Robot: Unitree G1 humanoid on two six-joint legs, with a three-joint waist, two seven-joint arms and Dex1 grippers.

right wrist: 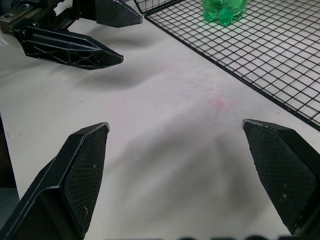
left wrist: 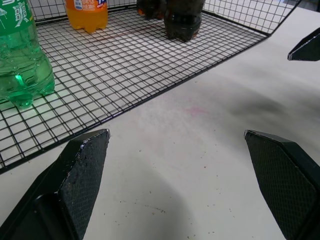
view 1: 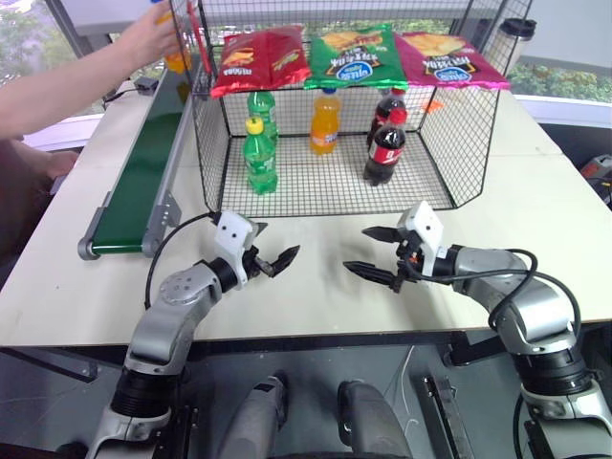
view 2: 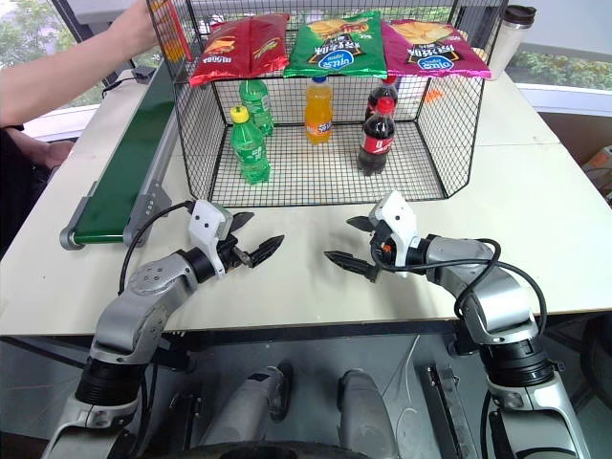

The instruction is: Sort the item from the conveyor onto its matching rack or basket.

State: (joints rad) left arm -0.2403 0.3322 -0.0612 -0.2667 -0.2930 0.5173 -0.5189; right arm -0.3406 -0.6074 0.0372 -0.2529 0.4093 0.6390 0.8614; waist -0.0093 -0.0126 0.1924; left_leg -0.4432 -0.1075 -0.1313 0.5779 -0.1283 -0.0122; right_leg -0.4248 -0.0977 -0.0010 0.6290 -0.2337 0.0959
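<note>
Nearest the camera, the left tool (view 1: 271, 256) and the right tool (view 1: 375, 253) are seen hovering just above the pale surface (view 1: 316, 296), tips turned toward each other with bare surface between them. Both are spread wide and nothing is held in either.

Beyond them, the black wire-mesh cage (view 1: 457, 143) is set on the surface. On its grid floor, two green soda bottles (view 1: 259, 156) are stood to the left, one behind the other; an orange soda bottle with a blue cap (view 1: 325, 121) is stood at the middle toward the back; two dark cola bottles with red caps (view 1: 385, 146) are stood to the right. On the flat mesh top, a red chip bag (view 1: 260, 57), a green chip bag (view 1: 348, 54) and a magenta chip bag (view 1: 446, 59) are laid side by side.

To the left of the cage, the dark green conveyor (view 1: 143, 182) is run away from the camera. At its far end, the orange soda item (view 1: 176, 59) is gripped in a person's hand (view 1: 151, 36), above the belt and just beside the cage's top left corner. A lidded tumbler (view 1: 516, 38) is stood far right.
</note>
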